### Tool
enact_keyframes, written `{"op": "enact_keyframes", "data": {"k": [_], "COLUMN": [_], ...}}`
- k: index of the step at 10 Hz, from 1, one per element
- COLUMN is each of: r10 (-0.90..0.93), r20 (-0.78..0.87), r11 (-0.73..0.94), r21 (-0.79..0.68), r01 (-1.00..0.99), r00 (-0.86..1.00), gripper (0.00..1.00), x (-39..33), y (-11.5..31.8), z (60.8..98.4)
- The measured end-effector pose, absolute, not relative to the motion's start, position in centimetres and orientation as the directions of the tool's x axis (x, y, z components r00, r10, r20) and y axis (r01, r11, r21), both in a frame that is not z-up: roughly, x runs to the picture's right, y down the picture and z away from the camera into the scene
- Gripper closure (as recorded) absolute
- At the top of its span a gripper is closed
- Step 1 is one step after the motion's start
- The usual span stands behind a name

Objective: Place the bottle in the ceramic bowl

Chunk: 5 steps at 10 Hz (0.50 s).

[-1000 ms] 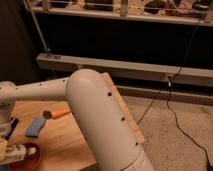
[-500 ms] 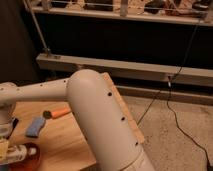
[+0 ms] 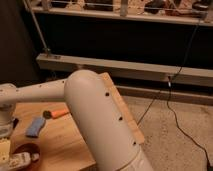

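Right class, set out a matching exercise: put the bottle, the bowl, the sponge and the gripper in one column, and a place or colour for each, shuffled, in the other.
1. bottle
2. bowl
3. sponge
4. gripper

A. blue, lying flat on the table
B. at the far left edge, above the bowl
C. white-capped, lying over the bowl
D. orange-red, at the bottom left

Pairs: 1-C, 2-D, 3-A, 4-B

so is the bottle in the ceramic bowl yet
Partly in, it seems: the bottle lies on its side across the ceramic bowl, at the frame's lower left. The gripper is right beside it.
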State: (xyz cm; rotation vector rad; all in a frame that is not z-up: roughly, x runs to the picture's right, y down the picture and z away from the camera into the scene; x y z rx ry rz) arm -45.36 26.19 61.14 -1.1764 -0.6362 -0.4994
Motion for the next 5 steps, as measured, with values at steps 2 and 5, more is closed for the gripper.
{"op": "enact_keyframes", "data": {"k": [2, 5], "r10": [-0.028, -0.016], "r20": [0.684, 0.6], "r11": [0.314, 0.379], "r21": [-0.686, -0.736], "r01": [0.656, 0.56], "r00": [0.729, 0.8], "gripper": [0.2, 0.2], "x": [-45.4, -44.0], "y": [25.9, 22.0], "z": [61.4, 63.7]}}
